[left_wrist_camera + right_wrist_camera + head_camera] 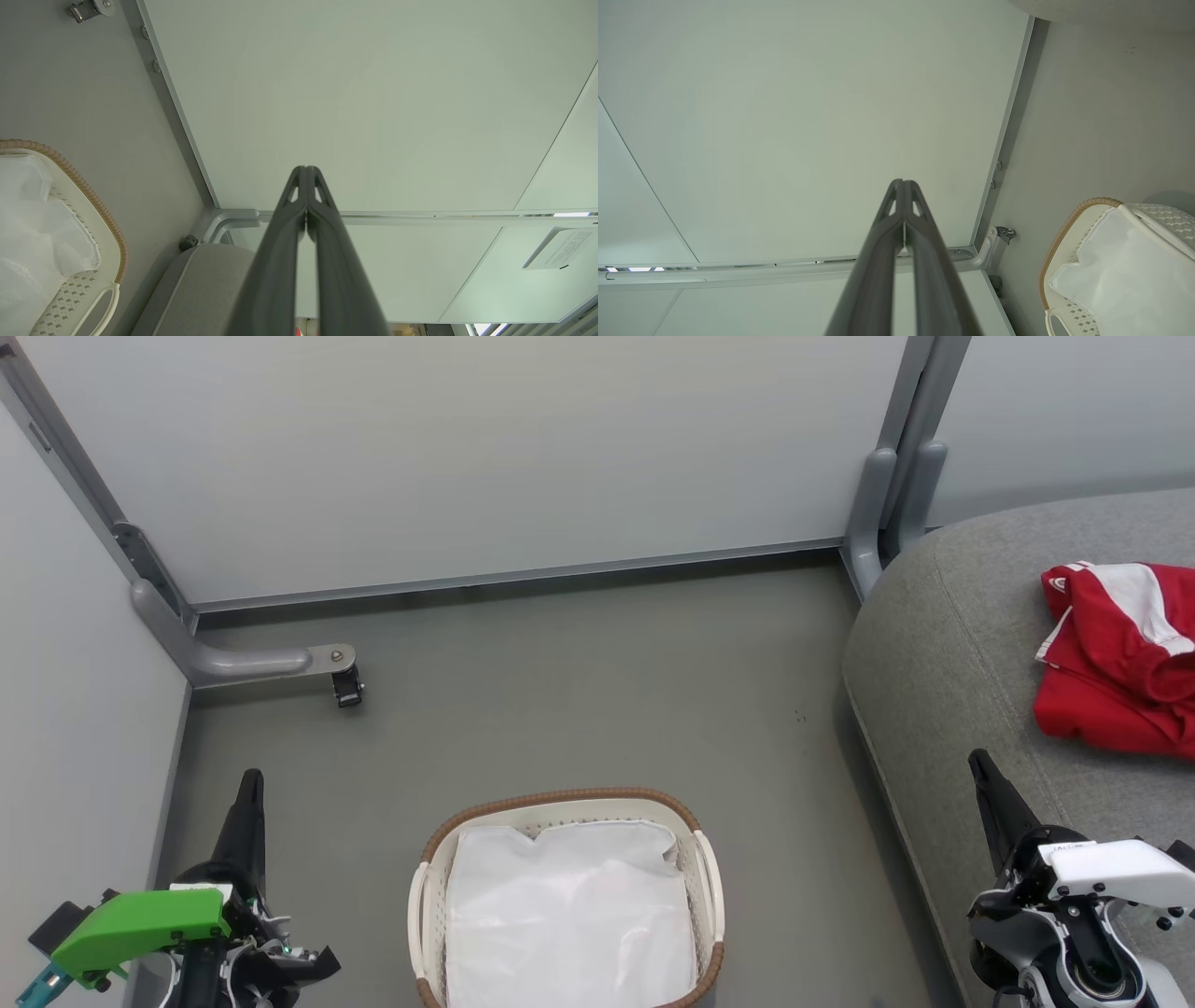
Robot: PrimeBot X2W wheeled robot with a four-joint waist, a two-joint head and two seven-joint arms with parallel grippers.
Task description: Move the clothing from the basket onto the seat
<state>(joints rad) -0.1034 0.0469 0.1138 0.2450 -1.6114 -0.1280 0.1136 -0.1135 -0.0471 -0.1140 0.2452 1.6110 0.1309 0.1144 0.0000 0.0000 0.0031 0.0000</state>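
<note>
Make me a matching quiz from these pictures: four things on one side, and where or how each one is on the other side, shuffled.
Column one:
1. clothing
2. basket
3. white liner
4. left gripper

Column two:
A. shut, holding nothing
B. lying inside the basket
C. standing on the floor
D. lying crumpled on the grey seat

Pairs: 1-D, 2-C, 3-B, 4-A
</note>
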